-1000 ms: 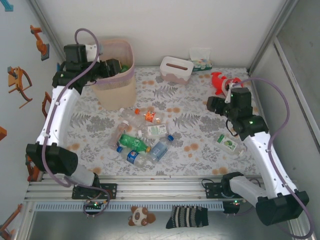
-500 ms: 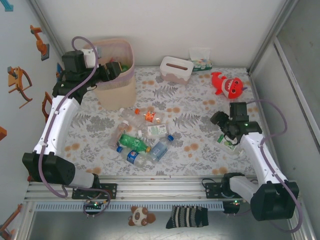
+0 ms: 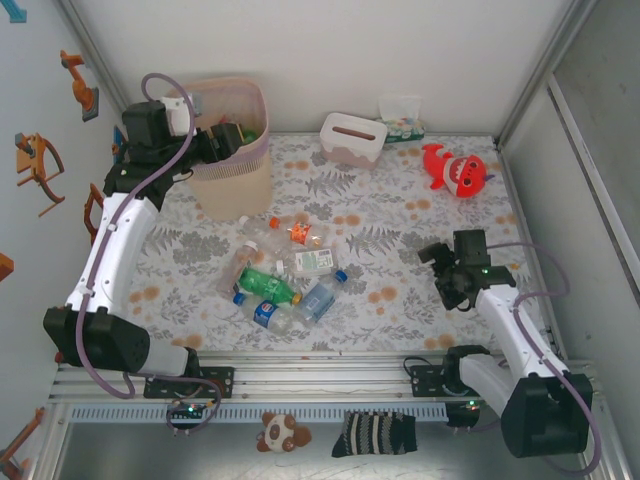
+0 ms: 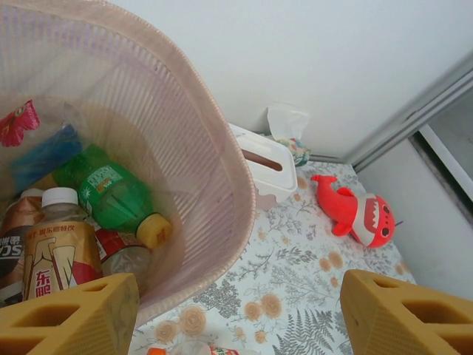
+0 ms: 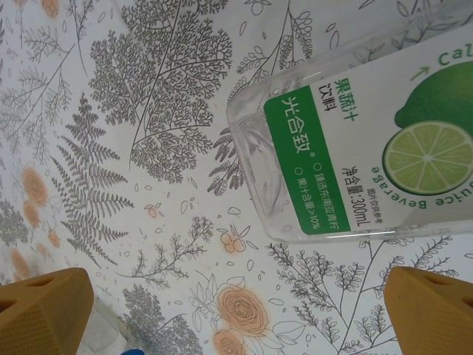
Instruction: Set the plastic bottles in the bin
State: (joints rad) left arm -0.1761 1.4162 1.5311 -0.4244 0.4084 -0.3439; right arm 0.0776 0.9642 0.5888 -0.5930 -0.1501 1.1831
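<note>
The bin (image 3: pixel 235 175) stands at the back left; in the left wrist view its pink-lined rim (image 4: pixel 222 148) frames several dropped bottles, among them a green one (image 4: pixel 103 192) and a brown-labelled one (image 4: pixel 59 251). My left gripper (image 3: pixel 218 140) hovers at the bin's rim, open (image 4: pixel 236 318) and holding nothing. A pile of plastic bottles (image 3: pixel 285 270) lies mid-table. My right gripper (image 3: pixel 442 275) is low over the right side, open wide (image 5: pixel 236 310). A clear bottle with a lime label (image 5: pixel 355 140) lies on the cloth just beyond its fingertips, untouched.
A white tissue box (image 3: pixel 352 138) sits at the back centre and a red shark plush (image 3: pixel 455 170) at the back right, both also in the left wrist view as box (image 4: pixel 262 159) and shark (image 4: pixel 355 211). Walls close in the left, back and right sides.
My right arm has come down and toward the near edge, over the lime-labelled bottle, and its jaws have spread wider. My left arm has stayed at the bin's rim.
</note>
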